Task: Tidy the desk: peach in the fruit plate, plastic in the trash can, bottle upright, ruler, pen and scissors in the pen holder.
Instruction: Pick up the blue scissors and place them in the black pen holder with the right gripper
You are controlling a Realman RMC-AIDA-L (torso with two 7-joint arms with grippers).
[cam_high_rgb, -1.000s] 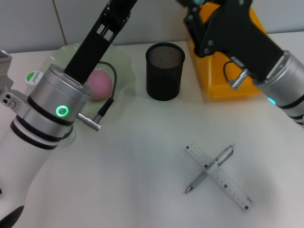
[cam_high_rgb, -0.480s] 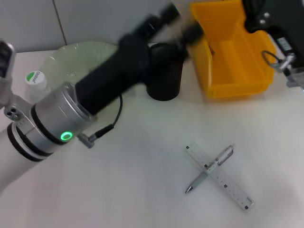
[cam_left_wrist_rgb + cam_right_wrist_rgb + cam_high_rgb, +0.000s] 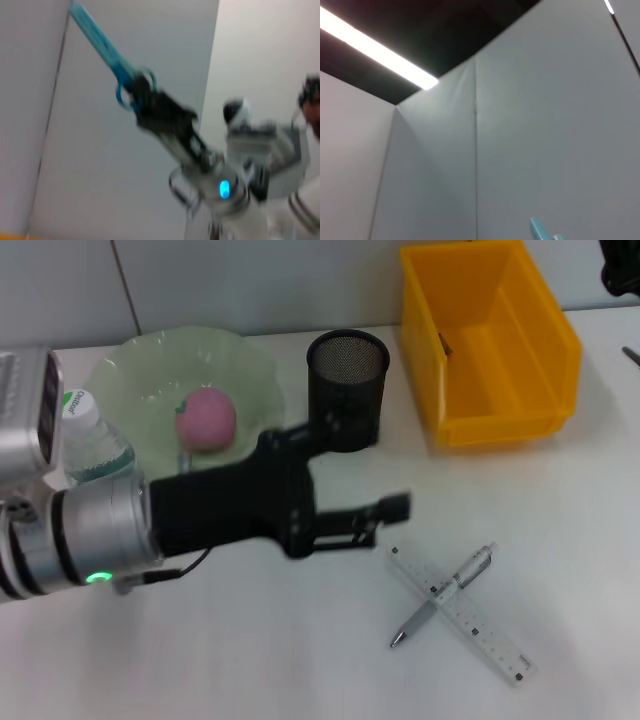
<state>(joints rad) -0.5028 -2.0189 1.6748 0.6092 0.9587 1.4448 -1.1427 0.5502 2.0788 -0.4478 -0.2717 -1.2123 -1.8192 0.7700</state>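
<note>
Mesh pen holder (image 3: 346, 388), flat clear ruler (image 3: 462, 613)

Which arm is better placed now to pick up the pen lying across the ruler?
Left, probably. The left gripper hangs just beside the pen and ruler; the right arm is raised away, carrying scissors.

I read this as a robot lab or test cell dressed up as an office desk. A plain white table (image 3: 250, 660) carries staged desk things: behind the black mesh pen holder (image 3: 346, 388) runs a bare grey panelled wall (image 3: 250, 285), and just beside the holder sits a yellow plastic bin (image 3: 490, 350) of the parts-storage kind. My right wrist view shows more seamed grey panels and a strip light (image 3: 375, 47) overhead.
</note>
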